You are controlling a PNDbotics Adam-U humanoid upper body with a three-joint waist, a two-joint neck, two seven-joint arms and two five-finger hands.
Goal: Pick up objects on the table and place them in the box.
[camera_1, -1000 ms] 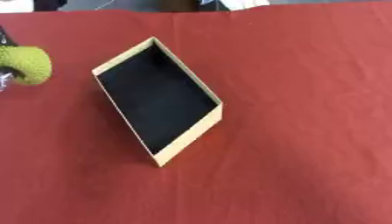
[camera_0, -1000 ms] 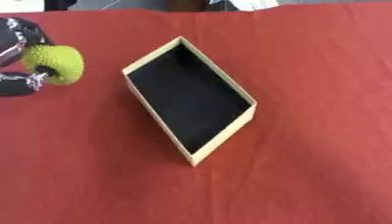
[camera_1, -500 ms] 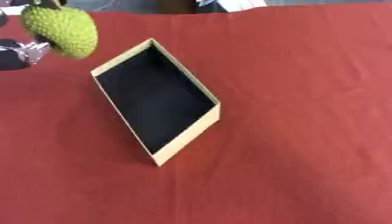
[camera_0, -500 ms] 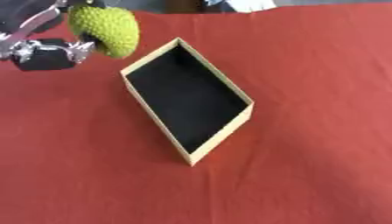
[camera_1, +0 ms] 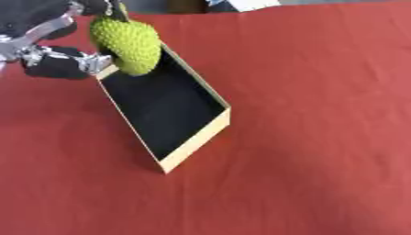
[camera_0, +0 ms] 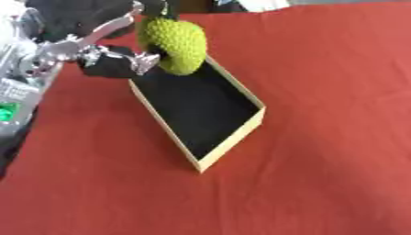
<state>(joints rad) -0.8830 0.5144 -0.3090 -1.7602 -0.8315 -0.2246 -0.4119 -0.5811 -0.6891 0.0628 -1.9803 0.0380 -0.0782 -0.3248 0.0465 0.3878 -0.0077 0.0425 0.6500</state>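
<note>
Left hand (camera_0: 96, 53) curling black-and-silver fingers around bumpy yellow-green oval fruit (camera_0: 173, 45), now carrying it from table's left edge to above far corner of open tan cardboard box (camera_0: 231, 137) on red tablecloth (camera_0: 337, 92), nearing release.

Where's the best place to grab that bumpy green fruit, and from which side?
Judging by its shape, round its wide middle, from the robot's left. The bumpy green fruit is a tall oval, so its bulge fills a curled hand. The left hand grips it this way over the box.
</note>
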